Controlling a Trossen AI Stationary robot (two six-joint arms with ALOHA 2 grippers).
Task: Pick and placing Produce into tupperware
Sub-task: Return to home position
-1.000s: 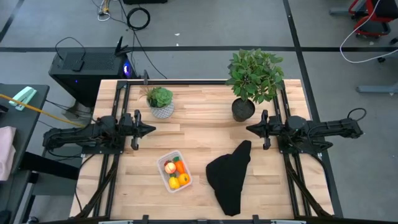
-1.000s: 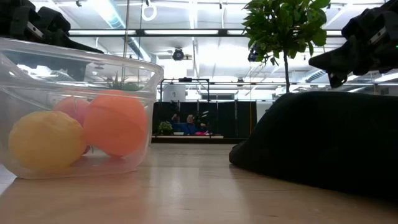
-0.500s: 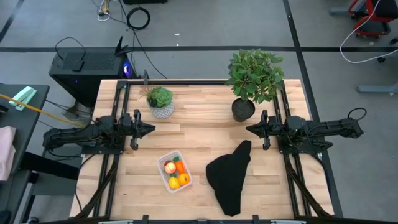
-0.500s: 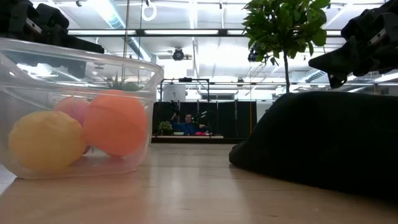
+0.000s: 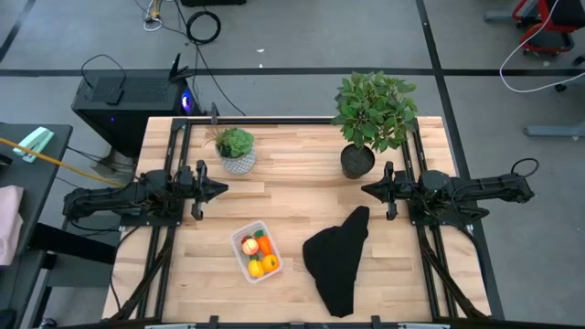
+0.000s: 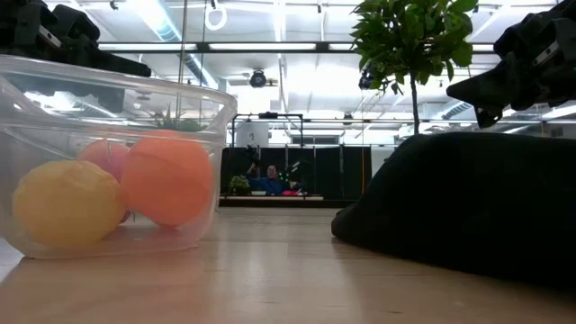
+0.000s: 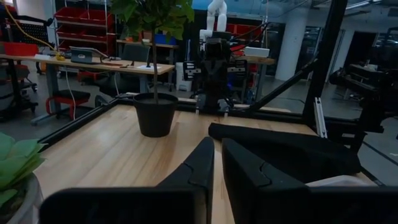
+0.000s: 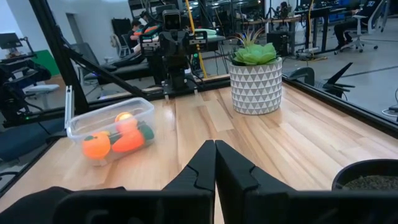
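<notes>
The tupperware (image 5: pixel 239 239) is a small clear container on the near middle of the table, resting on its base. The produce (image 5: pixel 259 254) lies inside it: an orange piece (image 6: pixel 166 180), a yellow one (image 6: pixel 67 202) and a peach one behind them, also seen in the right wrist view (image 8: pixel 102 144). My left gripper (image 5: pixel 222 190) hovers shut above the table's left side, pointing right, well away from the container. My right gripper (image 5: pixel 366 190) hovers shut on the right side, pointing left. Neither touches anything.
A black cloth (image 5: pixel 336 260) lies crumpled to the right of the container. A small succulent in a white patterned pot (image 5: pixel 237 151) stands far left of centre, and a tall leafy plant in a black pot (image 5: pixel 370 119) far right. Bare wood lies between the grippers.
</notes>
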